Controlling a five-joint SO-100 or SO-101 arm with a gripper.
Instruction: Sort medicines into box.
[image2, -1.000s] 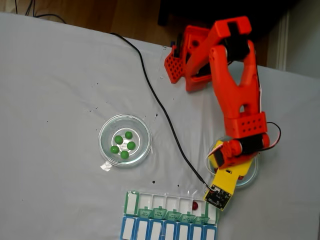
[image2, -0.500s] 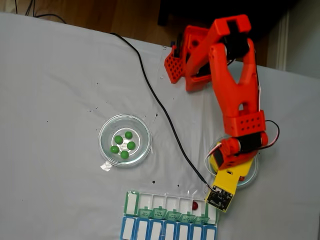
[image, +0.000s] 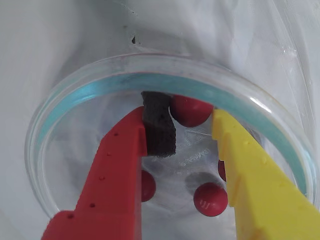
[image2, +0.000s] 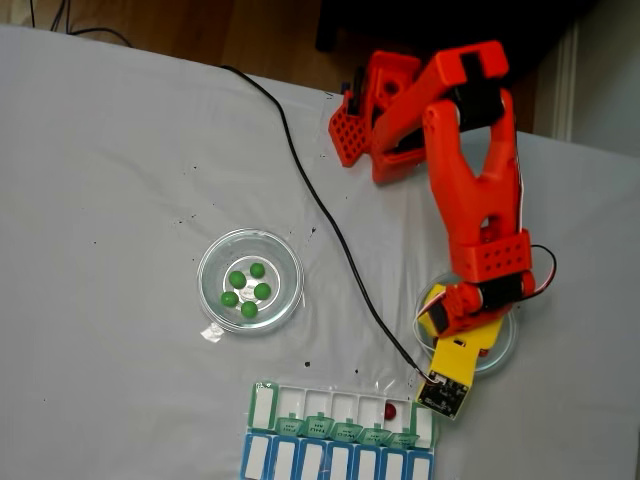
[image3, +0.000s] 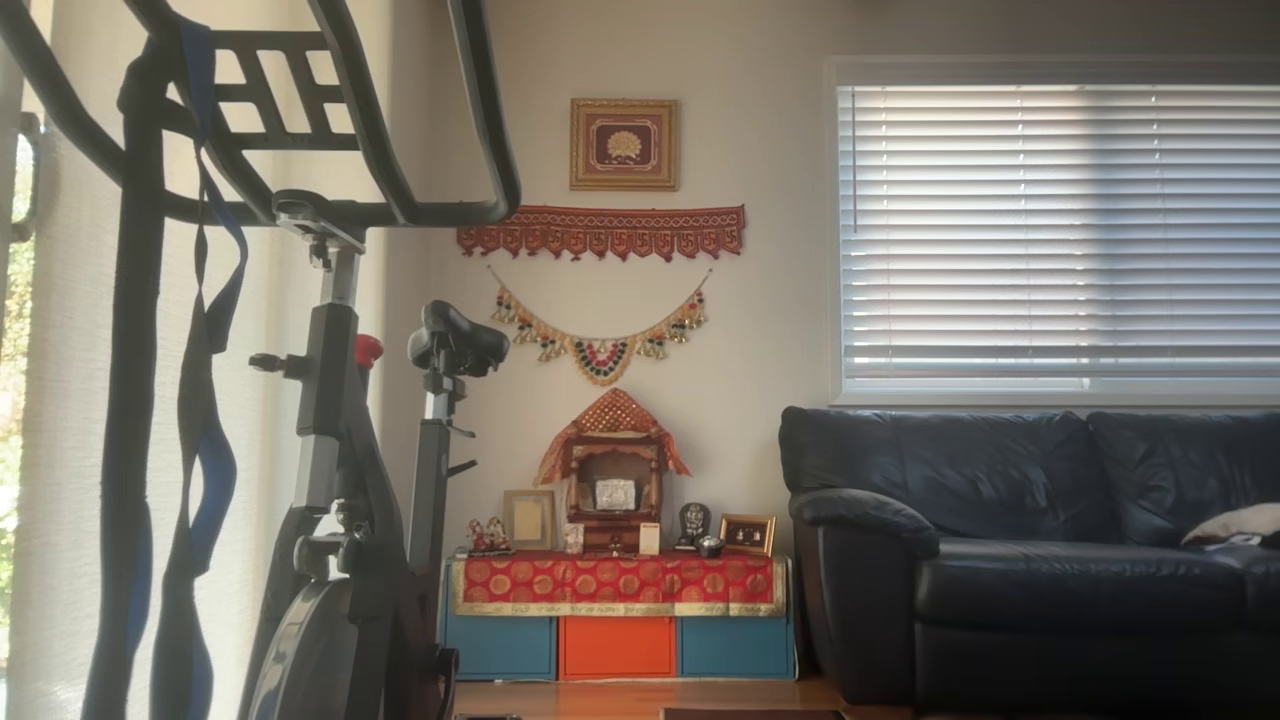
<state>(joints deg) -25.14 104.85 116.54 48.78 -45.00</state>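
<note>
Red-and-yellow two-finger gripper (image: 189, 122) is sitting inside the round clear glass dish (image: 90, 90), jaws apart, straddling one glossy red pill (image: 191, 111). Another red pill (image2: 389, 410) is lying in the white-compartment pill organizer (image2: 340, 403).

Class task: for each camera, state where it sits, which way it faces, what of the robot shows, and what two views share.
Wrist view: on the gripper, looking down into a glass dish of red pills.
Fixed view: above, looking down at the table, orange arm and pill organizer.
Other view: faces a living room sofa.
Shared: wrist and fixed views show the dish.
</note>
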